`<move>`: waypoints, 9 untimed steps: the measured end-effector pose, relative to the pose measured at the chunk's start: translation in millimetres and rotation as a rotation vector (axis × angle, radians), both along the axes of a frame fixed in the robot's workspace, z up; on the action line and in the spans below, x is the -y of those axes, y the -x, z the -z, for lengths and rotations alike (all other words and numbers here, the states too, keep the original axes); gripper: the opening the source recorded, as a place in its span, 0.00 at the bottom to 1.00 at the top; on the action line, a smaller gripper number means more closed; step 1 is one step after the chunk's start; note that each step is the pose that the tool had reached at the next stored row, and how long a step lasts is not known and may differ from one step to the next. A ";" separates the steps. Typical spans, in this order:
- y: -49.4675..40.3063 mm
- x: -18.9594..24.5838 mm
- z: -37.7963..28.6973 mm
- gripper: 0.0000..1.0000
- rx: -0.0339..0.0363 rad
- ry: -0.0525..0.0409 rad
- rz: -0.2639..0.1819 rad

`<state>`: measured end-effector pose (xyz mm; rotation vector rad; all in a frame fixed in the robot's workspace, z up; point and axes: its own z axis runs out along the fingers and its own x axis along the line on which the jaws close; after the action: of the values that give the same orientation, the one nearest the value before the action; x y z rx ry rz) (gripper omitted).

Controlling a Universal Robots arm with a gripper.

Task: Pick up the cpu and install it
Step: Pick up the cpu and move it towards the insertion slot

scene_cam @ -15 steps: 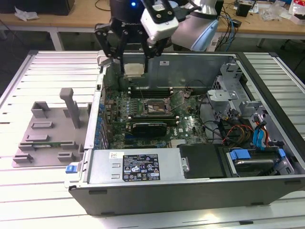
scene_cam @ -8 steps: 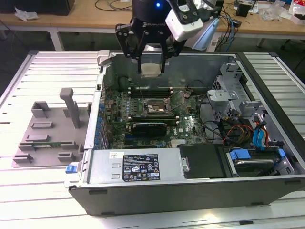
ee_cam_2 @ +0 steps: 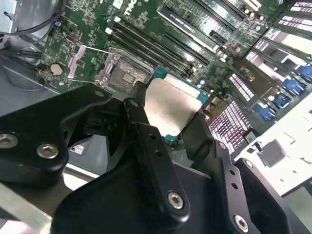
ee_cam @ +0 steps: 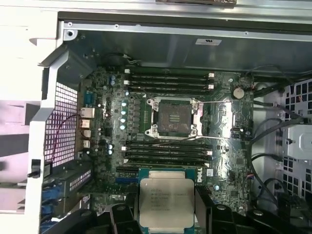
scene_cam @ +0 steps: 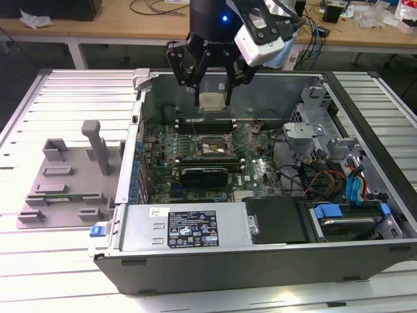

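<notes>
The end effector [scene_cam: 212,98] is clamped on the cpu [scene_cam: 212,102]. Its black fingers [ee_cam_2: 139,109] press two opposite edges of the chip, so it hangs flat with the metal face up toward the wrist cameras. In the exterior view the cpu is in the air over the open computer case [scene_cam: 260,261], near the case's far wall. The socket [ee_cam: 173,117] lies on the motherboard [ee_cam: 107,126] between two banks of memory slots. Chip and socket are well apart, and nothing of the cpu touches the board.

The step in hand looks like the carry to the socket. To do it well, I judge the chip should stay level, gripped by its edges only. It should be centred over the socket's recess with its sides parallel to the metal frame before any lowering. Any descent would best be straight and gentle, since a sideways scrape could harm the contacts. The thin lever wires beside the socket look like a snag risk.

The cpu is a small flat square with a silver-grey metal lid carrying faint print. A thin green rim of board shows around the lid. It appears rigid and smooth, offering little edge to hold.

A grey plastic tray [scene_cam: 65,189] rests on the tabletop [scene_cam: 39,267] at the exterior view's left, outside the case.
</notes>
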<state>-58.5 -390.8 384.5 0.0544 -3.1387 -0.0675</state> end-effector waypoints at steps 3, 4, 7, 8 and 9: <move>-1.5 -1.0 3.6 0.55 0.0001 -0.0001 0.000; -2.2 -1.1 4.8 0.55 0.0001 -0.0001 0.000; -3.6 -1.5 8.1 0.55 0.0001 -0.0001 0.000; -4.3 -2.2 10.4 0.55 0.0001 -0.0002 0.000; -5.1 -2.3 12.4 0.55 0.0000 -0.0001 0.000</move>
<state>-53.4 -388.5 372.1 0.0547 -3.1388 -0.0676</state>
